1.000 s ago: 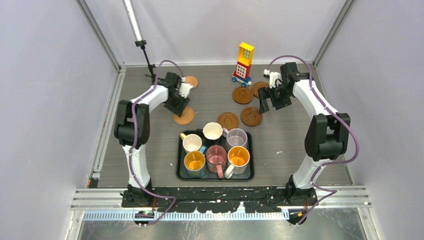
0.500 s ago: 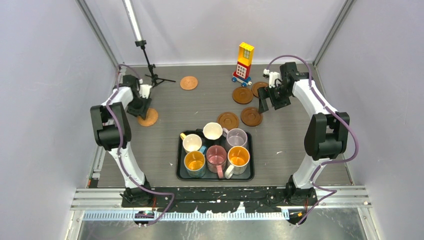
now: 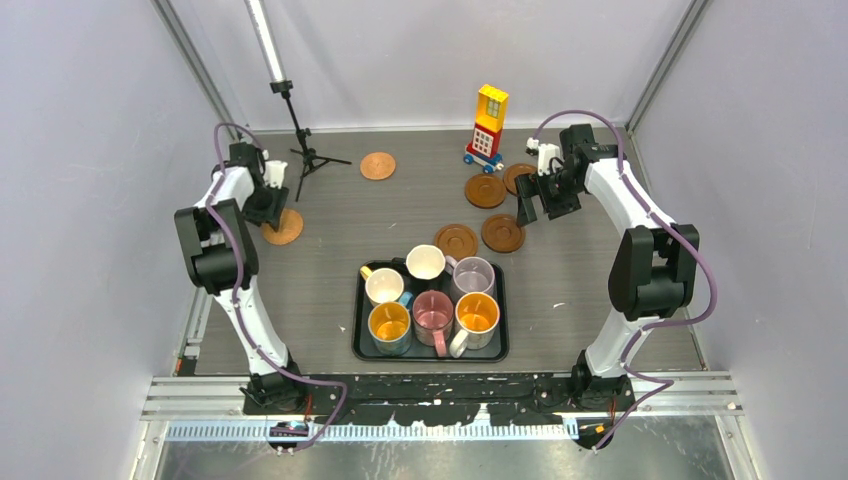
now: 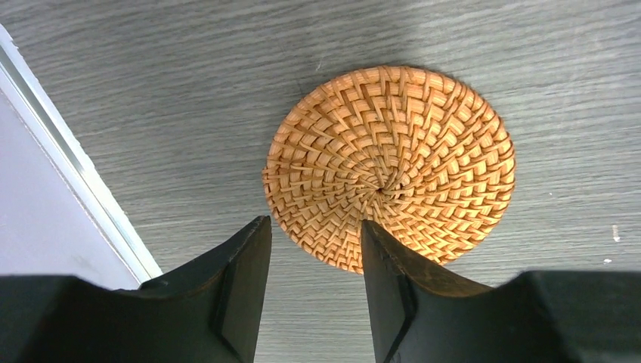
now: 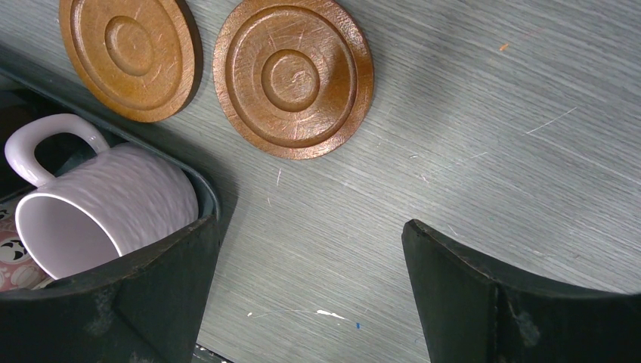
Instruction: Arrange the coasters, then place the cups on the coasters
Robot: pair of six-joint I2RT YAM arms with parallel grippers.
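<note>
A woven tan coaster (image 3: 283, 227) (image 4: 389, 162) lies flat near the table's left edge. My left gripper (image 3: 268, 208) (image 4: 314, 223) stands part open at its near rim, one fingertip (image 4: 378, 242) over the rim and table showing in the gap. Another coaster (image 3: 377, 165) lies at the back. Several brown ringed coasters (image 3: 485, 190) (image 3: 456, 240) (image 5: 293, 76) lie right of centre. My right gripper (image 3: 533, 205) (image 5: 311, 227) hangs wide open and empty beside them. Several cups, among them a lilac one (image 3: 473, 275) (image 5: 106, 208) and a pink one (image 3: 433, 310), stand in the black tray (image 3: 430, 355).
A yellow and red toy tower (image 3: 488, 125) stands at the back right. A black tripod stand (image 3: 300, 150) rises at the back left. A white rail (image 4: 68, 166) and the wall run close beside the left gripper.
The left arm swung from mid-table to the left edge, and the woven coaster travelled with it. The right arm stayed put.
</note>
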